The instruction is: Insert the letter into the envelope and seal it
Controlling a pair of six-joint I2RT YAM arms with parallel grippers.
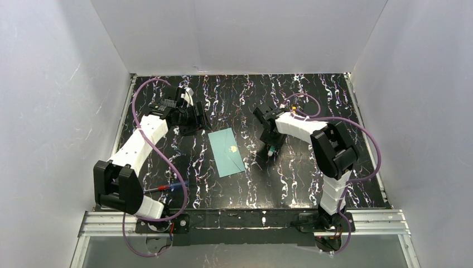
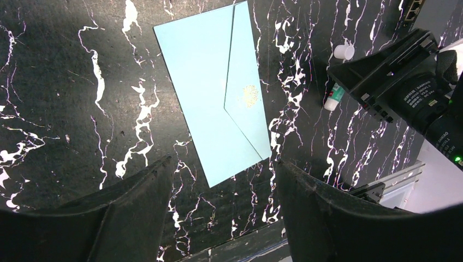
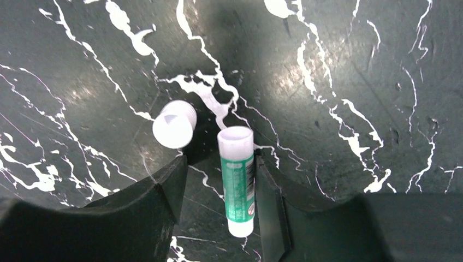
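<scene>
The pale teal envelope [image 1: 227, 151] lies flat on the black marbled table, flap down, with a small gold emblem in the middle of the flap. The letter shows in no view. My left gripper [image 1: 195, 120] hovers open just left of the envelope [image 2: 218, 98], nothing between its fingers [image 2: 136, 202]. My right gripper [image 1: 270, 146] is down at the table to the envelope's right, open around a green-and-white glue stick [image 3: 238, 183]. The stick lies against one finger [image 3: 270, 202], with a gap to the other. Its white cap [image 3: 174, 124] lies loose just beyond the fingertips.
A red and blue pen [image 1: 167, 187] lies near the left arm's base. White walls enclose the table on three sides. In the left wrist view the right arm's wrist [image 2: 404, 82] sits close beside the glue stick [image 2: 334, 97] and cap [image 2: 344, 52].
</scene>
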